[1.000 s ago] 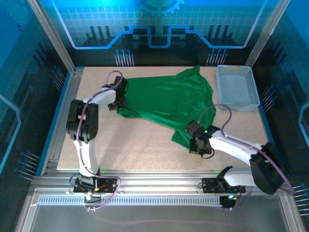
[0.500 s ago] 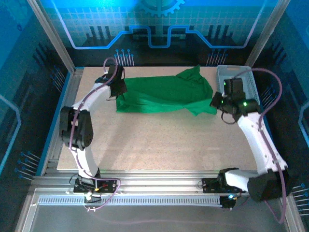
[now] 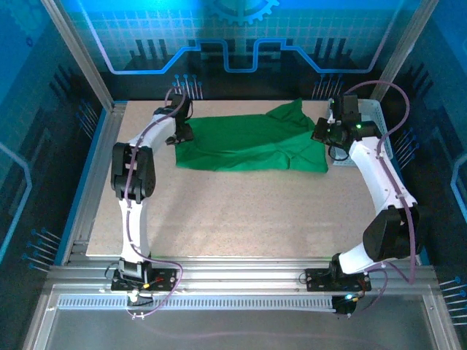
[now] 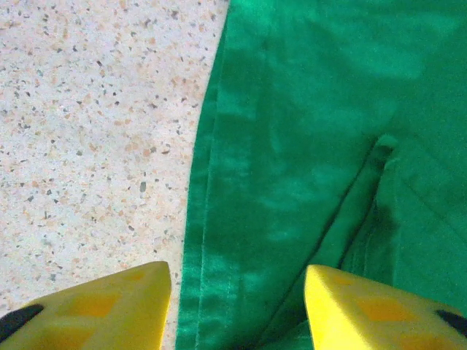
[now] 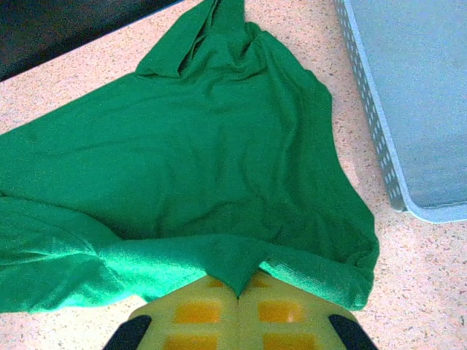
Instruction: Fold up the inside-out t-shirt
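The bright green soft cloth t-shirt [image 3: 248,142] lies along the far edge of the surface [image 3: 241,211]. The left wrist view shows the left pincer [image 4: 237,292] released, with its jaws apart over the hem. The right wrist view shows the right pincer [image 5: 237,292] grasping a fold of the shirt.

The left arm [image 3: 130,219] and right arm [image 3: 373,166] have white links, black joints and looping purple cables [image 3: 368,82]; their fingers [image 4: 95,306] are yellow with orange square insets

The basket [image 5: 416,95] is running off my right wrist view's top and right edges; the shirt [image 4: 306,146] is overflowing my left wrist view.
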{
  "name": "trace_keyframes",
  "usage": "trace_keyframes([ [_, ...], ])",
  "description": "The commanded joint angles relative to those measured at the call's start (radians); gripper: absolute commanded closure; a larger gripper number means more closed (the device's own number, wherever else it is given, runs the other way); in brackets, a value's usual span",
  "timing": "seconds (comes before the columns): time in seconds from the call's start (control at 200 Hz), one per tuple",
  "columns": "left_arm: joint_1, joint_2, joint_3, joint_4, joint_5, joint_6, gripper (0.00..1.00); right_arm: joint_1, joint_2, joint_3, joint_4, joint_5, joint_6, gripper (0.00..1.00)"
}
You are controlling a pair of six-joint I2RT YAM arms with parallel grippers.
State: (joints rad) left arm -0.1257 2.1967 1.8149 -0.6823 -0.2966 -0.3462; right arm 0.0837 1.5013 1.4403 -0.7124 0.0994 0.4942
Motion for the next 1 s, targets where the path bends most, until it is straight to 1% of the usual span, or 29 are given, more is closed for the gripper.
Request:
trace_keyframes([
  [0.0,0.008,-0.105,-0.091,0.093,0.125,0.010,0.43,-0.011,-0.018,0.003,0.027,-0.020,-0.024,1.00],
  [0.065,0.003,-0.104,-0.112,0.127,0.182,0.010,0.41,-0.011,-0.015,-0.005,0.033,-0.023,-0.023,1.00],
  [0.125,-0.006,-0.076,-0.088,0.120,0.214,0.022,0.41,-0.010,-0.010,-0.007,0.034,-0.026,-0.023,1.00],
  [0.25,-0.029,0.006,-0.002,0.076,0.202,0.047,0.41,-0.009,-0.011,-0.015,0.037,-0.026,-0.023,1.00],
  [0.385,-0.029,0.077,0.069,0.070,0.170,0.044,0.42,-0.010,-0.016,-0.026,0.042,-0.029,-0.025,1.00],
  [0.58,-0.026,0.177,0.190,0.056,0.174,0.054,0.51,-0.009,-0.021,-0.041,0.045,-0.030,-0.028,1.00],
  [0.71,-0.026,0.215,0.250,0.046,0.181,0.055,0.58,-0.009,-0.023,-0.049,0.044,-0.029,-0.030,1.00],
  [0.86,-0.026,0.252,0.323,0.006,0.186,0.049,0.69,-0.009,-0.024,-0.054,0.044,-0.024,-0.031,1.00],
  [0.996,-0.026,0.261,0.330,-0.003,0.185,0.043,0.72,-0.009,-0.025,-0.054,0.042,-0.020,-0.032,1.00],
])
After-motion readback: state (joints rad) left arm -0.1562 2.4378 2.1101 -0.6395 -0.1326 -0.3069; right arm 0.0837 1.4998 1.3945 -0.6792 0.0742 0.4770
